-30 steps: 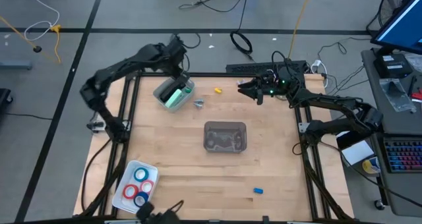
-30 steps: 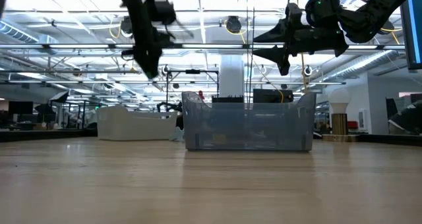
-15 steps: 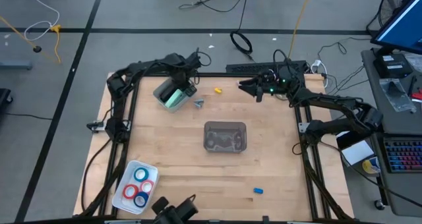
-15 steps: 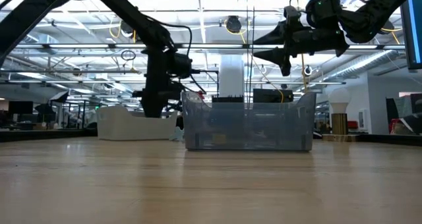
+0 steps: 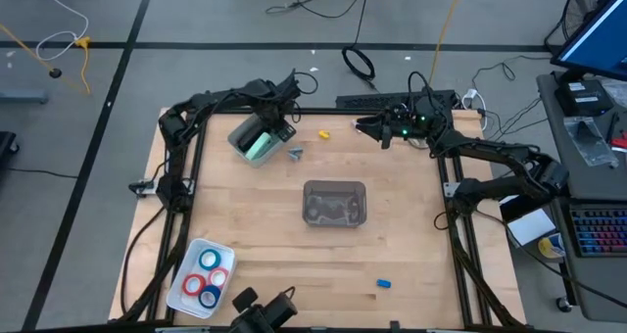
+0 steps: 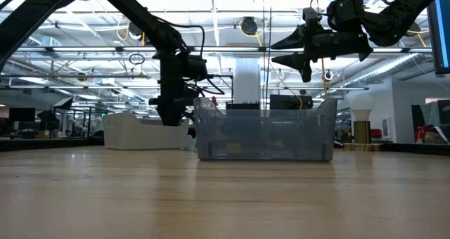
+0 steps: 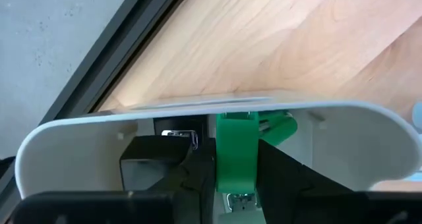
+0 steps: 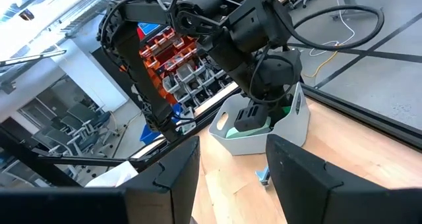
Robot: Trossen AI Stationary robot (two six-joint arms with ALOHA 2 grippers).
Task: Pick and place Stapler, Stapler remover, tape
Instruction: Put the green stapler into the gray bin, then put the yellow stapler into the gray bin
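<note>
The mint-green stapler (image 5: 261, 147) lies in a white tray (image 5: 241, 135) at the table's far left. My left gripper (image 5: 275, 129) reaches down into that tray, shut on the stapler (image 7: 236, 151). A small silvery stapler remover (image 5: 295, 154) lies on the wood just right of the tray. The tape rings (image 5: 207, 273), blue and red, lie in a second white tray near the table's near left corner. My right gripper (image 5: 364, 129) hangs open above the far edge, well above the table (image 6: 285, 49), touching nothing. My left gripper pinches the stapler's narrow green body (image 7: 235, 163) between its two fingers (image 7: 198, 174), one on each long side. It comes from above, pointing down into the white tray. The stapler still sits inside the tray, and its underside is hidden by the tray wall.
A clear plastic bin (image 5: 334, 202) stands at the table's middle with dim grey things inside. A small yellow piece (image 5: 323, 133) lies near the far edge and a small blue piece (image 5: 384, 283) near the near right. Black frame rails run along the left and right edges.
My left arm has swung in and come down from high above the white tray until its gripper is inside the tray around the stapler; over the last half second it has barely moved. The stapler and tray have stayed in place.
</note>
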